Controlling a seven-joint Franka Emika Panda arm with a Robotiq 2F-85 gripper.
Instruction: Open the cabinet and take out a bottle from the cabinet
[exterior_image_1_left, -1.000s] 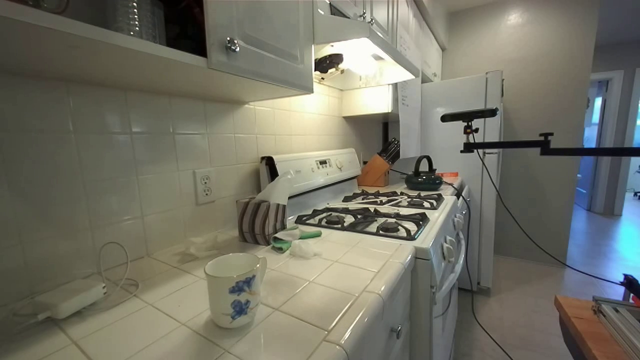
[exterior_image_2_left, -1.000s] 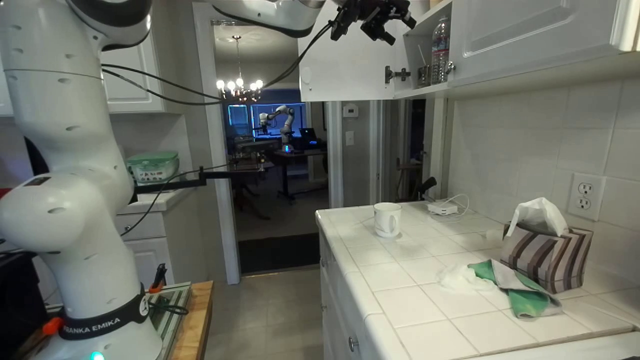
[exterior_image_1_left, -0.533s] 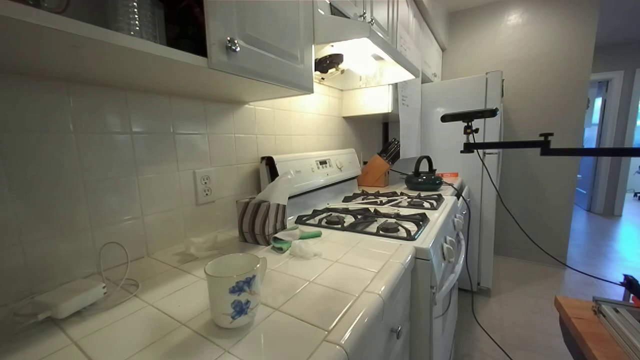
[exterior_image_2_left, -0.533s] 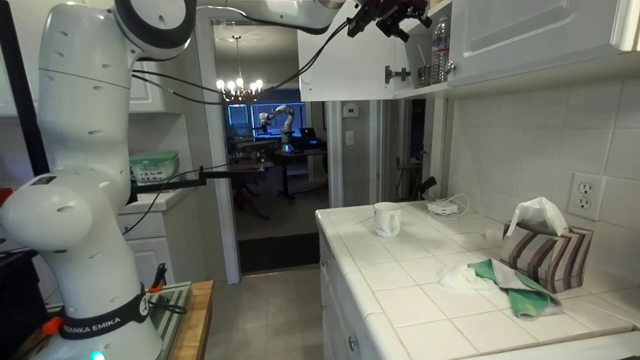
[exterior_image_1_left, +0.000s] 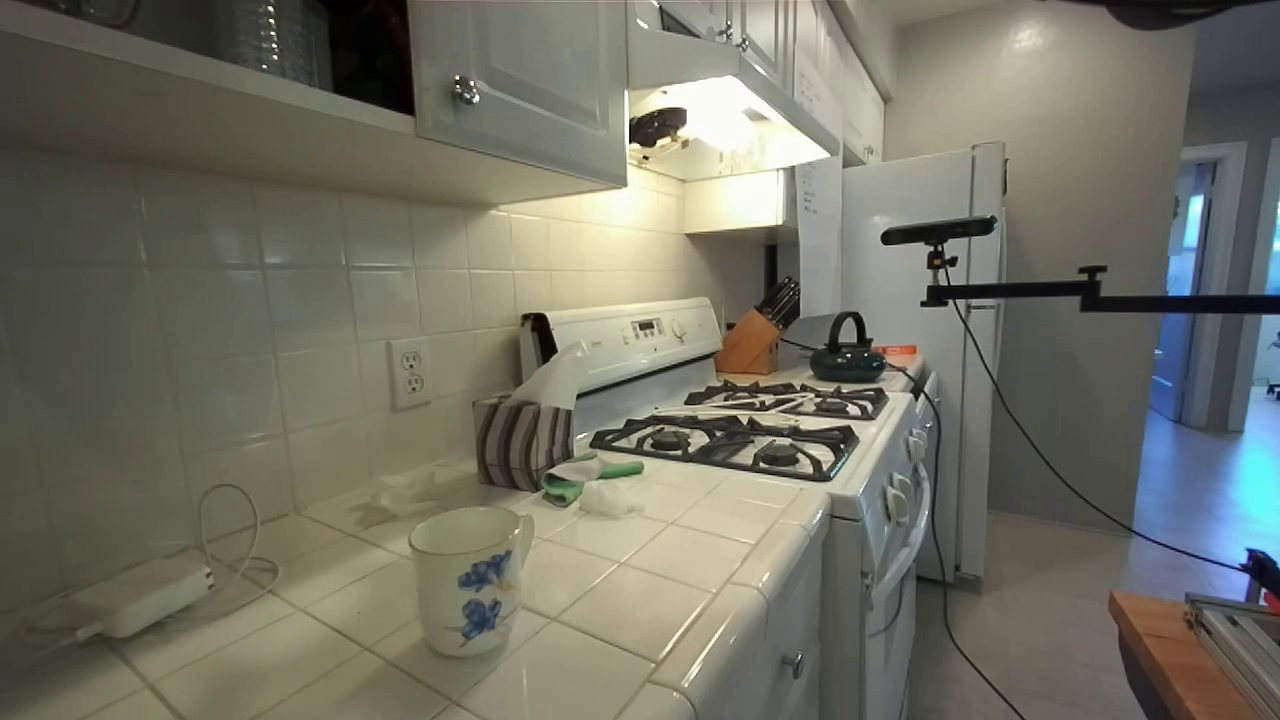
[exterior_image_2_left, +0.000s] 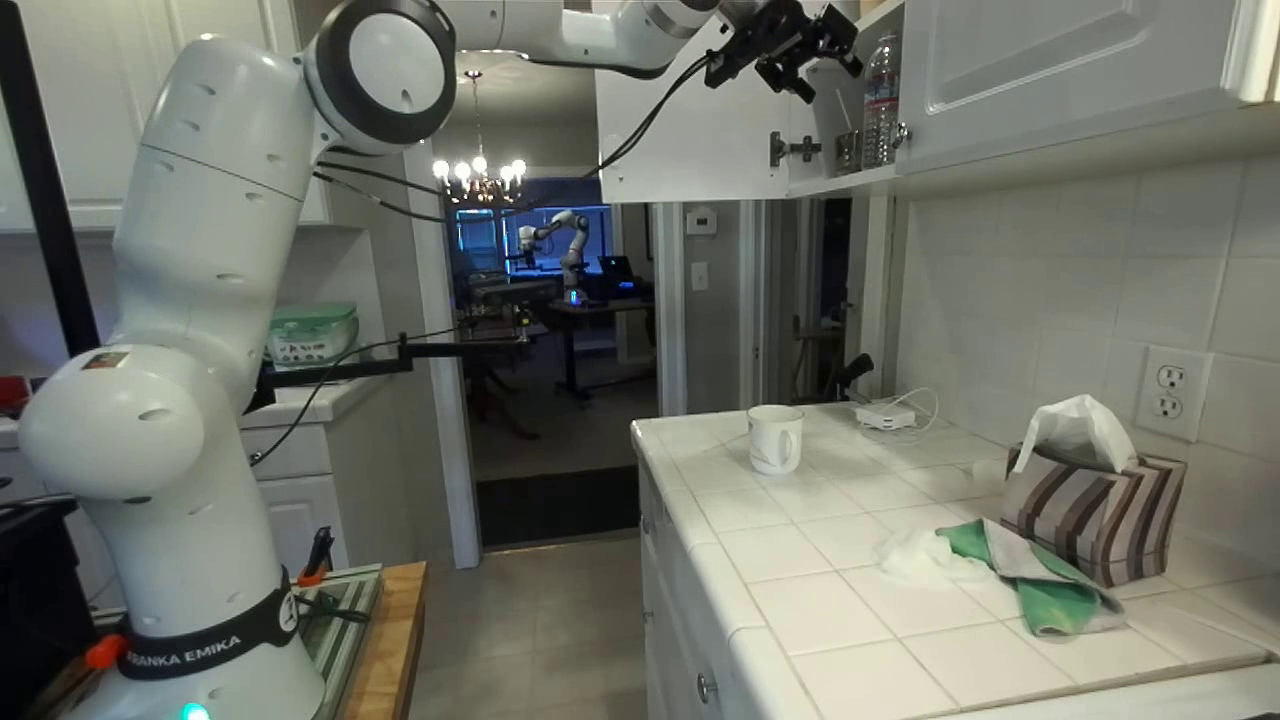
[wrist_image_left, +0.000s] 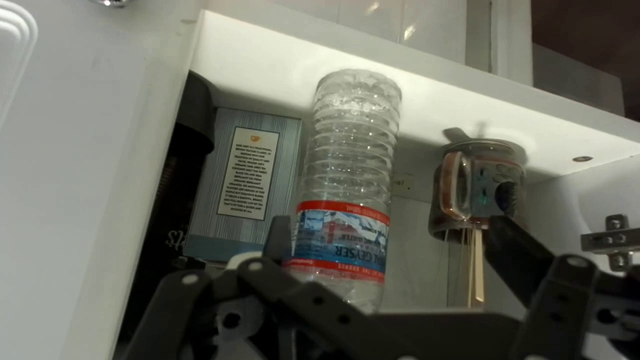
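One white wooden wall cabinet (wrist_image_left: 270, 65) has its door swung open, and inside it stand one clear, ribbed plastic bottle (wrist_image_left: 350, 165) with a red, white and blue label, one blue-grey cardboard box (wrist_image_left: 245, 180) near it, and one see-through, brown-tinted mug (wrist_image_left: 492, 192) with several thin sticks (wrist_image_left: 476, 270). The white tiled counter (exterior_image_2_left: 870, 610) bears one white mug with blue flowers (exterior_image_1_left: 468, 580), one brown-and-grey striped tissue box (exterior_image_2_left: 1090, 510) and one green-and-grey cloth (exterior_image_2_left: 1050, 590). The black two-fingered gripper (exterior_image_2_left: 829, 79) is up in front of the cabinet, jaws spread wide and gripping nothing; in the wrist view one finger (wrist_image_left: 278, 240) overlaps the bottle's edge, and whether they touch cannot be told. The gripper hides the bottle's cap end there, while in an exterior view the top edge cuts the bottle off. A dark shape (exterior_image_1_left: 1165, 12) cropped at that view's top right is hard to make out, as is the material of a crumpled white heap (exterior_image_2_left: 925, 555) beside the cloth.
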